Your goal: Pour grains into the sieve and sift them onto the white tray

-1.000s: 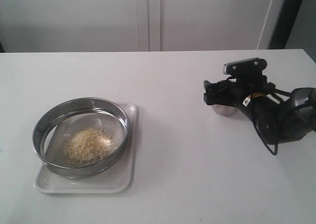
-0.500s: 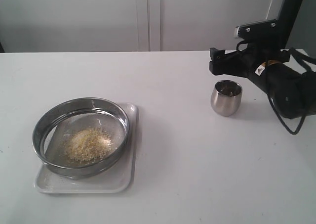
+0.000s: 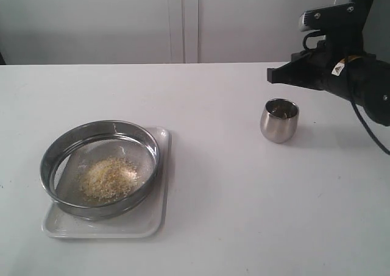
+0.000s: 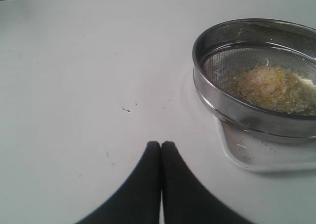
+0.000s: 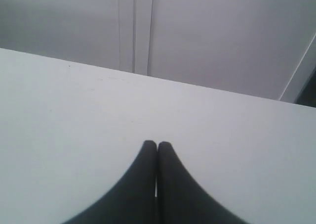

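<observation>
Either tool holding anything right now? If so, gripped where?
Nothing held. Left tool is shut empty, apart from the sieve; right tool is shut empty, clear of the steel cup, which stands on its own.

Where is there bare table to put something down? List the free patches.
Free: the wide table stretch between the white tray and the steel cup, and the strip in front of the cup. Crowded: the sieve fills the tray; the right tool hangs by the cup.
</observation>
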Robot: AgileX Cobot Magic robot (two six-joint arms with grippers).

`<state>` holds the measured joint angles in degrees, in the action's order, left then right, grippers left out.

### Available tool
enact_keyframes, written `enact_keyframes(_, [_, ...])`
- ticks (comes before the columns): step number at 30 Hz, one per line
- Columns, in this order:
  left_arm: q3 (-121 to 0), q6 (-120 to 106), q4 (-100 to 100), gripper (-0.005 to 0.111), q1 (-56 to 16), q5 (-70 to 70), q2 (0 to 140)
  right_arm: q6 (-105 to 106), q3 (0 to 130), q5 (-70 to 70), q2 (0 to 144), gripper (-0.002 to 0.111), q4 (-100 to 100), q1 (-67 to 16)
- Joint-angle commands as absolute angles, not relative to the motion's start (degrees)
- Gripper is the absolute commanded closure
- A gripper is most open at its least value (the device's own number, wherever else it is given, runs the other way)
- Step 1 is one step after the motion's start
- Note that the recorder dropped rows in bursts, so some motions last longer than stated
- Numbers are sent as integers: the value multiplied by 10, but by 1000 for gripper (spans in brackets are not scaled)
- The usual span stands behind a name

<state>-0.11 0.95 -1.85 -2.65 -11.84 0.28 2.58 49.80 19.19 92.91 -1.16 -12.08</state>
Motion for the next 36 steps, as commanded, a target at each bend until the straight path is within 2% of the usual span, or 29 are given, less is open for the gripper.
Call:
enact_keyframes(1, [0,11,-19,107,-24,-117,0,18,497,160,910,108,-11,-120])
enact_keyframes(24, [0,11,-19,107,-24,-117,0,-46,497,-128,737,108,-17,-120])
enact_keyframes(36, [0,11,-19,107,-24,-117,0,-46,497,-232,649,108,-16,-120])
